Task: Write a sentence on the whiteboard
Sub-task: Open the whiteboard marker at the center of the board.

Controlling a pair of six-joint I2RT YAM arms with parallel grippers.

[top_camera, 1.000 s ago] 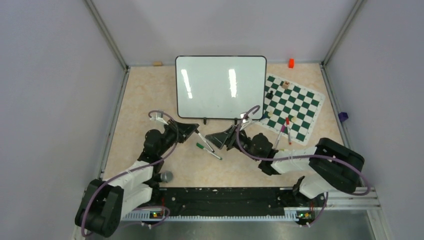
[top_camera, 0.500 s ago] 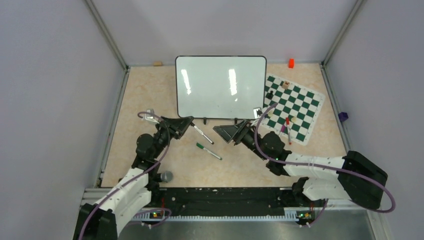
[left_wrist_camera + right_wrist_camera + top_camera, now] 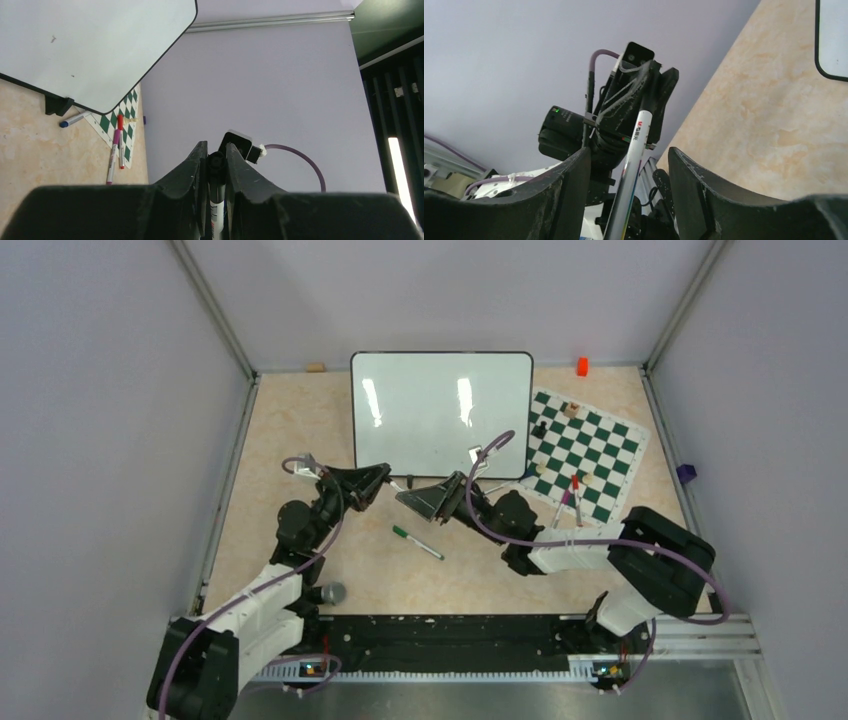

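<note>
The whiteboard point(image 3: 441, 415) stands upright at the back centre, its face blank apart from reflections; no sentence shows on it. In the left wrist view the board point(image 3: 75, 45) has only tiny specks. My left gripper point(image 3: 380, 477) is shut on a white marker with a black end point(image 3: 216, 162), held just in front of the board's lower edge. My right gripper point(image 3: 405, 498) is open. In the right wrist view its fingers point(image 3: 629, 155) stand either side of the marker's white body point(image 3: 636, 142) without touching it, facing the left gripper point(image 3: 646, 92).
A green marker point(image 3: 418, 543) lies on the table in front of the grippers. The green-and-white chess mat point(image 3: 590, 445) lies to the right, with a purple marker point(image 3: 559, 509), a red marker point(image 3: 577, 500) and small pieces. An orange block point(image 3: 582, 366) sits at the back.
My right gripper has risen a little beside the left gripper, and its open fingers now straddle the marker. The left gripper has lifted the marker and turned it toward the right gripper.
</note>
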